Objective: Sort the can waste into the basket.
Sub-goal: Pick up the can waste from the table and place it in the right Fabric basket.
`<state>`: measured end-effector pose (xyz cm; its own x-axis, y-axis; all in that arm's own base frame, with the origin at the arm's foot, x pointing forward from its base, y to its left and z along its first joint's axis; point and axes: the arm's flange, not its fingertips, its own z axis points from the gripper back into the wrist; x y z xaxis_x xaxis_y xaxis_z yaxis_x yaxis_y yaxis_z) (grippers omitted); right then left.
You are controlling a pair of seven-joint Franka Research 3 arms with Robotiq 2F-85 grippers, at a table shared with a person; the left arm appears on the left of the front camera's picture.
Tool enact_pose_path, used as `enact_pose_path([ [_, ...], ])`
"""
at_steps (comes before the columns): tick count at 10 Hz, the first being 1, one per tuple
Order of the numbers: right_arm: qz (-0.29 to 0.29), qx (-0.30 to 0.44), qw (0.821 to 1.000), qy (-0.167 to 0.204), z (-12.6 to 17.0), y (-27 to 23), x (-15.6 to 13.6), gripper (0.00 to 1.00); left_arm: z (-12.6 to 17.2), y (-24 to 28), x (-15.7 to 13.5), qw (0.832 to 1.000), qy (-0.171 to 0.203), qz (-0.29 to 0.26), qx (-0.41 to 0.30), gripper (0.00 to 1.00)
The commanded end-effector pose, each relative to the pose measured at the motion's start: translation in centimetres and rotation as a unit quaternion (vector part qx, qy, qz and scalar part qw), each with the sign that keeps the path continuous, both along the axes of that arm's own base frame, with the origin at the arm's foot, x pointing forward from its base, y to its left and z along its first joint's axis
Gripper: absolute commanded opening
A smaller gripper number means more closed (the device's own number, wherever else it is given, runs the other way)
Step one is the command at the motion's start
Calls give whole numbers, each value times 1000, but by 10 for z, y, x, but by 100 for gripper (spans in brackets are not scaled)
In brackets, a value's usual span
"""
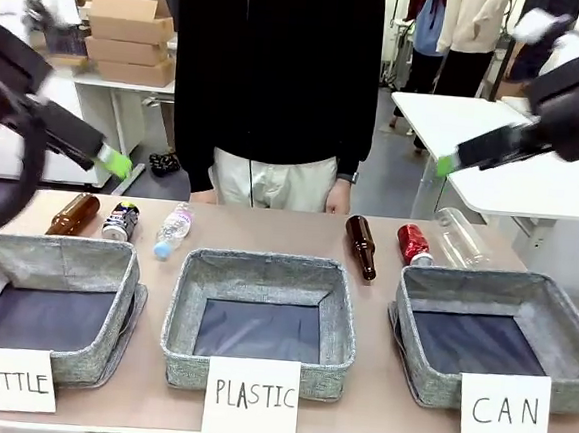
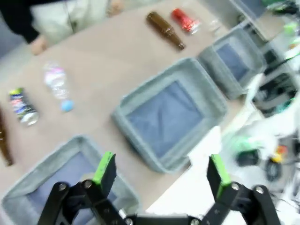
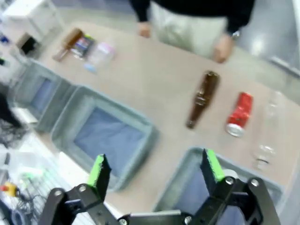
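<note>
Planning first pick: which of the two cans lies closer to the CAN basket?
The red can, just behind the CAN basket. The black-and-silver can lies at the other end, behind the BOTTLE basket.

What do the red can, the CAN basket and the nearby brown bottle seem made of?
Red can: thin metal, glossy, silvery end showing. CAN basket: soft grey woven fabric, matte, speckled weave. Brown bottle: probably glass, translucent amber with highlights.

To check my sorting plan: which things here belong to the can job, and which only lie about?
For the job: dented red metal can; dented black and silver metal can; grey woven basket labelled CAN.
Lying about: left brown glass bottle; middle brown glass bottle; left clear plastic bottle; right clear plastic bottle; grey woven BOTTLE basket; grey woven PLASTIC basket.
</note>
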<state>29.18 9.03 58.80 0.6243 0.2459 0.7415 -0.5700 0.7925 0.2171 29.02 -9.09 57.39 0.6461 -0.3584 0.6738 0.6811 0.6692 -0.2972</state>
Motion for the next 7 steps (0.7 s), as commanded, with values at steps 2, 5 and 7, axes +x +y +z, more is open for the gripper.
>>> enact_pose_path([
  [2,-8,397,880,262,-9,-63,-7,100,-30,102,30,838,286,28,-464,100],
  [5,-91,472,825,299,-36,-88,10,100,-35,132,34,807,291,80,-507,100],
  [7,19,353,913,202,-25,-95,6,100,-43,143,25,911,177,-27,-371,100],
])
